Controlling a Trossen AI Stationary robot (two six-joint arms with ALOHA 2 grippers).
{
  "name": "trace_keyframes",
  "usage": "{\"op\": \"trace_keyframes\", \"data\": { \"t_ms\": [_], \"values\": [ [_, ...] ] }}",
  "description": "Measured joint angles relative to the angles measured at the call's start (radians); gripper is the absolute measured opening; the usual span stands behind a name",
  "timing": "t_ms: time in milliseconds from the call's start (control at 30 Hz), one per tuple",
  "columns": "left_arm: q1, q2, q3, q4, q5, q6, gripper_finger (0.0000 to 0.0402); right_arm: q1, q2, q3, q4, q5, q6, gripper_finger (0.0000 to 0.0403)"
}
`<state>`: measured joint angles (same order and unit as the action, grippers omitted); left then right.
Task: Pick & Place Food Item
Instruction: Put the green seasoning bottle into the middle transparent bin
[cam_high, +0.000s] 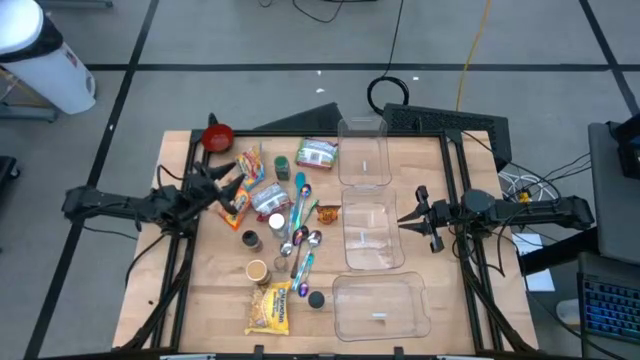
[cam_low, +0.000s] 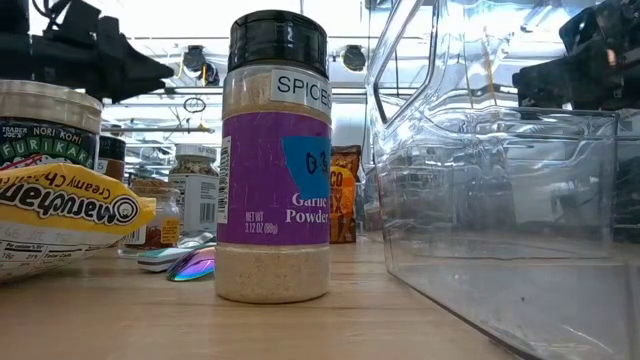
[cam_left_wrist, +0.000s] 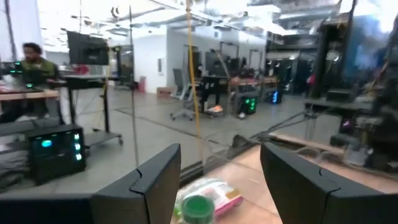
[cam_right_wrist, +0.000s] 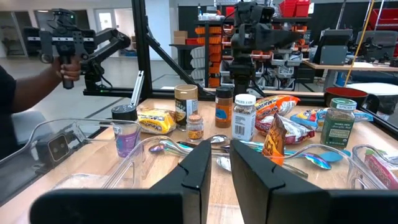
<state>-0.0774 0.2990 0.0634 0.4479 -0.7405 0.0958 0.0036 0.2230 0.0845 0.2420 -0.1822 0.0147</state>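
Food items lie in the middle of the table: snack packets (cam_high: 250, 170), a green-lidded jar (cam_high: 283, 165), a bagged item (cam_high: 317, 153), spice jars (cam_right_wrist: 244, 117) and a yellow noodle packet (cam_high: 270, 308). Each rests on the wooden top. My left gripper (cam_high: 228, 183) hovers open over the packets at the left; in its wrist view nothing sits between its fingers (cam_left_wrist: 221, 152), and the green-lidded jar (cam_left_wrist: 198, 206) shows below them. My right gripper (cam_high: 405, 220) waits at the right beside the clear containers, its fingers (cam_right_wrist: 221, 155) almost together and empty.
Three clear plastic containers (cam_high: 365, 160) (cam_high: 372, 235) (cam_high: 380, 305) line the right half. A red bowl (cam_high: 217, 137) stands far left, and spoons (cam_high: 300, 225) lie mid-table. A garlic powder jar (cam_low: 275, 160) stands near the front edge. A person's hand (cam_right_wrist: 68, 68) shows beyond the table.
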Motion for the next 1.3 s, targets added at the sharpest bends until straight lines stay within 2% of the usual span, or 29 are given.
{"op": "trace_keyframes", "data": {
  "t_ms": [267,400,500,567,700,867,1000,1167,1300],
  "values": [
    [0.155,0.23,0.207,-0.278,0.018,-0.09,0.0234,0.0,0.0,0.0,0.0,-0.002,0.0,0.005],
    [0.281,0.357,0.334,-0.429,0.139,-0.18,0.0265,0.0,0.0,0.0,0.0,-0.002,0.0,0.005],
    [0.375,0.47,0.383,-0.446,0.249,-0.254,0.0297,0.0,0.0,0.0,0.0,-0.002,0.0,0.005],
    [0.435,0.549,0.4,-0.434,0.307,-0.275,0.0316,0.0,0.0,0.0,0.0,-0.002,0.0,0.005],
    [0.53,0.694,0.403,-0.309,0.439,-0.27,0.0341,0.0,0.0,0.0,0.0,-0.002,0.0,0.005],
    [0.58,0.806,0.4,-0.253,0.582,-0.316,0.0346,0.0,0.0,0.0,0.0,-0.002,0.0,0.005],
    [0.565,0.834,0.346,-0.197,0.596,-0.317,0.0329,0.0,0.0,0.0,0.0,-0.002,0.0,0.005],
    [0.534,0.832,0.222,0.02,0.592,-0.29,0.0299,0.0,0.0,0.0,0.0,-0.002,0.0,0.005],
    [0.527,0.867,0.17,0.112,0.533,-0.243,0.0286,0.0,0.0,0.0,0.0,-0.002,0.0,0.005]
  ]
}}
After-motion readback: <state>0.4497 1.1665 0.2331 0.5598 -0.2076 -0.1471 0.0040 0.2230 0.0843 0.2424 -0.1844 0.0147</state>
